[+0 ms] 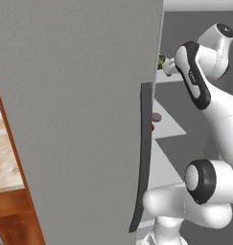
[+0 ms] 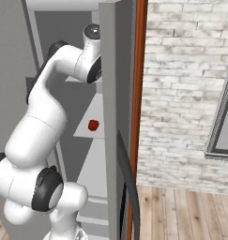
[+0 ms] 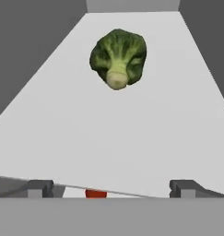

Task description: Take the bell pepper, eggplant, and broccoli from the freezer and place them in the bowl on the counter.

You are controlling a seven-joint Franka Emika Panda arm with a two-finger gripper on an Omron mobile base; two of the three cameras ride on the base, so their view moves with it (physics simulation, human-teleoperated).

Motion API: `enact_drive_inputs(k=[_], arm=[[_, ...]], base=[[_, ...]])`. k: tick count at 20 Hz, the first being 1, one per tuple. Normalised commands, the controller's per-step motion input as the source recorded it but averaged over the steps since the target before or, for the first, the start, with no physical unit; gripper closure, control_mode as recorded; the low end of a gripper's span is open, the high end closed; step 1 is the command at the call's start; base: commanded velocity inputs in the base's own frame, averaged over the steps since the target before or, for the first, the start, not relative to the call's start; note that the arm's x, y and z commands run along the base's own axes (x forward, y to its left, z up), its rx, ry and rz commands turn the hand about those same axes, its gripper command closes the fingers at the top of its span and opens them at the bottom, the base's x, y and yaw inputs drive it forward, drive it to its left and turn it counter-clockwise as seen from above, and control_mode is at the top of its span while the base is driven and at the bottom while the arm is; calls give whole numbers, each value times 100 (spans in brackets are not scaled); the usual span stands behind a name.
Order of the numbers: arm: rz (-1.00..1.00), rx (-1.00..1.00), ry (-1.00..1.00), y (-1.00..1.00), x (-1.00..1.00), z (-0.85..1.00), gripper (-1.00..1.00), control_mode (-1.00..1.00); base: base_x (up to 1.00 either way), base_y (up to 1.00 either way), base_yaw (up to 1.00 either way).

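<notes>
The freezer stands open, its grey door [image 1: 75,119] with a dark curved handle [image 1: 144,158] swung toward me. The dark green broccoli [image 3: 118,57] lies on an upper pale shelf [image 3: 132,138], a short way ahead of my open gripper [image 3: 111,189], whose fingers hold nothing. From the left base view the broccoli [image 1: 161,61] peeks out beside my hand. On a lower shelf lie the purple eggplant [image 1: 157,116] and the red bell pepper [image 2: 93,125]. The bowl is out of view.
The beige marbled counter [image 1: 5,158] over reddish-brown cabinets [image 1: 12,215] sits left of the door. Grey freezer walls [image 3: 30,55] close in on both sides of the shelf. A brick wall [image 2: 186,93] and a wooden floor [image 2: 190,211] lie to the right.
</notes>
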Motion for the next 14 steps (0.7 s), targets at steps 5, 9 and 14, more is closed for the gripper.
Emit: enact_drive_inputs(k=[5,9,14], arm=[[0,1,-5,0,66,0,-100,-100],[0,3,-4,0,67,0,-100,-100],[0,0,0,0,57,0,-100,-100]], base=[[0,0,0],[0,0,0],[0,0,0]])
